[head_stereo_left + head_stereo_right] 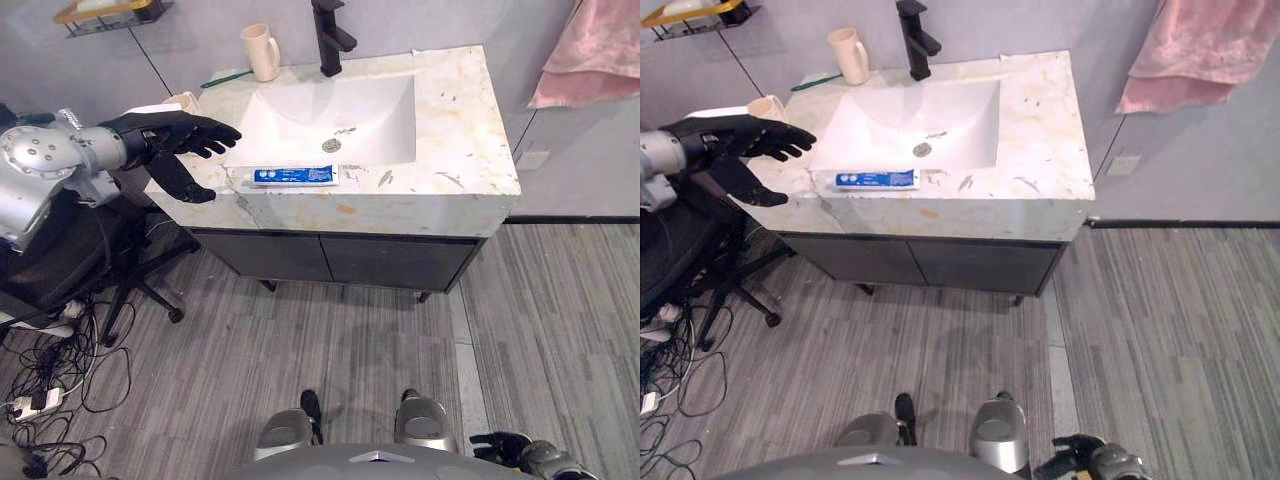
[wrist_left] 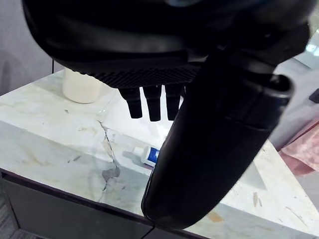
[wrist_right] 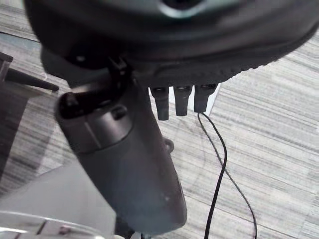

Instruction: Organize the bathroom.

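A blue and white toothpaste tube (image 1: 294, 175) lies flat on the marble counter (image 1: 450, 150), along its front edge just before the white sink basin (image 1: 340, 115). A cream mug (image 1: 262, 50) stands at the back left beside the black faucet (image 1: 330, 35), and a green toothbrush (image 1: 228, 76) lies next to it. A small cream cup (image 1: 186, 102) sits at the counter's left end. My left hand (image 1: 175, 135) hovers open over that left end, fingers straight and pointing toward the tube (image 2: 149, 155), a short way from it. My right hand (image 1: 505, 447) hangs low by the floor, relaxed and holding nothing.
A pink towel (image 1: 590, 50) hangs on the wall at the right. A yellow wire shelf (image 1: 105, 12) is mounted at the top left. A black office chair (image 1: 130, 270) stands left of the dark vanity cabinet (image 1: 330, 258).
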`<state>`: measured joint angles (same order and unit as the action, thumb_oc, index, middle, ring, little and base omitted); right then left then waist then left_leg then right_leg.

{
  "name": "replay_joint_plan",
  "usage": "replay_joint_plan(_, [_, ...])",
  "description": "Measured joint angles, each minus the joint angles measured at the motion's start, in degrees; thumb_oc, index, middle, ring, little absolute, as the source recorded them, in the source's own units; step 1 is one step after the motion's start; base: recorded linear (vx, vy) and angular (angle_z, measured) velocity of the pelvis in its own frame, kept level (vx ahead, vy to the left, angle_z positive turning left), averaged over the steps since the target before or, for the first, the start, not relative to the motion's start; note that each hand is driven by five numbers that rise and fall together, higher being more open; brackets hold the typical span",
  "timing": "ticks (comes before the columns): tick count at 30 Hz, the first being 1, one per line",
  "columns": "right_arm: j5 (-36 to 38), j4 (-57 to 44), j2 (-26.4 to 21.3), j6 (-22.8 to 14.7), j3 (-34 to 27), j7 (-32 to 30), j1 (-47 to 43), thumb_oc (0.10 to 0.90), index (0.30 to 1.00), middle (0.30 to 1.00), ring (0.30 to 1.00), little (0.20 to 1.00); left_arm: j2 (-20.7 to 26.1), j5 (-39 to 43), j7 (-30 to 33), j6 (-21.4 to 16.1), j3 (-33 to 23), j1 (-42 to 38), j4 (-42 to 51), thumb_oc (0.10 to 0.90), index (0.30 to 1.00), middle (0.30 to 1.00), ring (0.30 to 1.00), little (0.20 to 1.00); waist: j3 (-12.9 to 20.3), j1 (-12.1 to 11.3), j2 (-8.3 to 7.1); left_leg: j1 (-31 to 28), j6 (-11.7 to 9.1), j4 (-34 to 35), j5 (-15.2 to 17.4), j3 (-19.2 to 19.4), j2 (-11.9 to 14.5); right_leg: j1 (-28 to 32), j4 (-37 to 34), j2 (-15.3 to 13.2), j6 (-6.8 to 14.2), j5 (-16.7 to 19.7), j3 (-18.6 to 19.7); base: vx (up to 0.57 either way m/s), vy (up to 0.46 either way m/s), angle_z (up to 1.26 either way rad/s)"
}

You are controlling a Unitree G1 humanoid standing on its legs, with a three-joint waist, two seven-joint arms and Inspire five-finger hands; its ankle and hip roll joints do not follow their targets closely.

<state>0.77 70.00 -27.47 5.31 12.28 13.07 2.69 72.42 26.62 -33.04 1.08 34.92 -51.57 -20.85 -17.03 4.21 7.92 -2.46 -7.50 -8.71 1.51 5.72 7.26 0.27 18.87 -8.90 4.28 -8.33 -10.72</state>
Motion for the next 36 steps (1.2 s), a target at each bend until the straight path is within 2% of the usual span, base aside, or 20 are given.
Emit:
replay_joint_plan(5, [-0.6,-0.2,0.2,0.0,-1.1,0.3,4.2,0.8,0.9,0.9,0.9,0.9,0.0,0.0,-0.2,1.6,-4.8,2.9,2.9,0.8,0.9,0.9,0.9,0.9,0.3,-0.1,-0.23,-1.3,0.0,-3.1,1.6,0.0,-0.1,1.3,3.1,-0.7,0.1,-1.8,-0.1,0.21,-0.013,0.0])
replay_joint_plan(9, [-2.8,-0.1,0.2,0.0,-1.7,0.6,6.4,0.8,0.9,0.9,0.9,0.9,-0.1,-0.2,-0.5,1.7,-6.9,6.7,2.9,0.8,0.9,0.9,0.9,0.9,2.7,0.8,-0.65,-3.2,0.0,-3.0,2.3,0.1,-0.5,2.9,3.4,-1.1,0.3,-2.8,0.0,0.19,0.004,0.0])
replay_joint_plan(10, [-4.2,0.1,0.2,-0.2,-3.0,0.6,7.2,0.8,0.9,0.9,0.9,0.9,-0.6,-0.3,-0.4,1.7,-9.3,9.5,3.1,0.8,0.9,0.9,0.9,0.9,3.3,1.1,-0.58,-4.1,0.0,-2.4,2.3,0.3,-0.5,3.6,2.9,-1.1,0.4,-2.7,0.1,0.13,0.042,-0.05])
replay_joint_plan(13, [-5.0,0.0,0.2,-0.6,-3.5,0.7,8.3,0.8,0.9,0.9,0.9,0.9,-1.2,-0.5,-0.3,1.8,-9.5,11.2,2.5,0.8,0.9,0.9,0.9,0.9,5.0,1.2,-0.61,-5.0,0.1,-1.6,2.3,0.5,-0.7,4.5,2.2,-1.1,0.7,-2.8,0.3,0.1,0.051,-0.02])
replay_joint_plan(19, [-5.1,-0.3,-0.8,-0.7,-3.5,1.5,8.8,0.8,0.9,0.9,0.9,0.9,-2.2,-0.6,1.0,2.6,-9.5,11.4,0.8,0.8,0.9,0.9,0.9,0.9,5.3,1.0,0.35,-3.5,0.2,-1.9,2.2,1.1,-0.8,2.6,2.2,-1.2,0.6,-2.2,1.4,0.01,0.049,-0.06])
replay_joint_plan(20, [-5.1,-0.8,-1.5,-0.7,-3.5,1.7,8.7,0.8,0.9,0.9,0.9,0.9,-2.3,-0.6,1.6,2.7,-9.5,11.4,0.8,0.8,0.9,0.9,0.9,0.9,4.9,1.2,1.28,-2.6,0.4,-2.1,2.1,1.0,-0.9,1.9,2.2,-1.2,0.5,-1.9,1.5,-0.19,0.095,-0.05])
replay_joint_plan(21, [-5.0,-1.3,-2.1,-0.7,-3.3,1.6,8.8,0.8,0.9,0.9,0.9,0.9,-3.0,-0.6,2.5,2.7,-9.4,11.3,0.6,0.8,0.9,0.9,0.9,0.9,3.9,1.6,1.09,-1.5,0.4,-2.3,1.9,1.1,-0.9,0.2,2.5,-1.4,0.7,-1.1,1.7,-0.4,0.118,-0.09])
replay_joint_plan(22, [-4.9,-2.0,-3.0,-0.8,-2.9,1.8,7.8,0.8,0.9,0.9,0.9,0.9,-3.2,-0.6,4.4,2.5,-9.4,11.1,0.6,0.8,0.9,0.9,0.9,0.9,3.4,1.4,1.66,0.5,0.5,-3.2,1.8,1.6,-0.9,-2.1,3.3,-1.7,0.0,-1.2,1.8,-0.42,0.07,-0.19])
replay_joint_plan(24, [-4.6,-4.0,-6.0,-1.5,-1.2,2.3,4.6,0.8,0.9,0.9,0.9,0.9,-3.6,-0.6,9.3,2.5,-8.5,8.0,0.6,0.8,0.9,0.9,0.9,0.9,0.5,1.7,2.52,6.8,1.0,-3.0,-0.6,2.0,-1.9,-9.4,5.7,-2.5,0.4,0.5,3.1,-0.34,0.025,-0.07])
replay_joint_plan(25, [-4.3,-3.7,-6.6,-1.8,-1.1,2.8,1.9,0.8,0.9,0.9,0.9,0.9,-4.4,-0.7,10.7,2.8,-7.5,4.7,0.2,0.8,0.9,0.9,0.9,0.9,-2.4,2.5,2.45,8.0,1.1,-2.9,-1.7,1.8,-1.9,-10.6,5.9,-2.5,0.3,1.3,2.9,-0.21,-0.004,0.05])
replay_joint_plan(27, [-3.6,-3.3,-6.5,-2.0,-0.8,2.9,-2.4,0.8,0.9,0.9,0.9,0.9,-5.0,-0.7,12.4,2.8,-5.7,0.4,0.4,0.8,0.9,0.9,0.9,0.9,-6.8,2.8,0.63,8.6,0.5,-2.0,-3.2,2.1,-1.6,-12.1,6.0,-2.2,-0.3,2.3,3.0,-0.09,-0.016,-0.04])
replay_joint_plan(30, [-2.1,-3.2,-6.7,-2.3,-1.0,2.8,-3.3,0.8,0.9,0.9,0.9,0.9,-5.2,-0.5,13.1,2.8,-3.4,-0.5,1.6,0.8,0.9,0.9,0.9,0.9,-8.1,3.3,-0.84,9.1,0.3,-2.0,-3.5,1.9,-0.4,-11.9,4.6,-0.8,-0.4,2.7,2.9,-0.05,-0.041,-0.03])
replay_joint_plan(36, [-1.5,-3.5,-6.4,-2.3,-0.4,2.9,-2.2,0.8,0.9,0.9,0.9,0.9,-5.1,-0.5,14.1,2.9,-3.4,-3.5,-0.6,0.8,0.9,0.9,0.9,0.9,-8.1,2.6,-0.95,9.0,-0.1,-2.2,-3.3,2.3,0.6,-10.7,3.6,-0.2,-0.9,3.2,1.8,-0.04,-0.034,0.03])
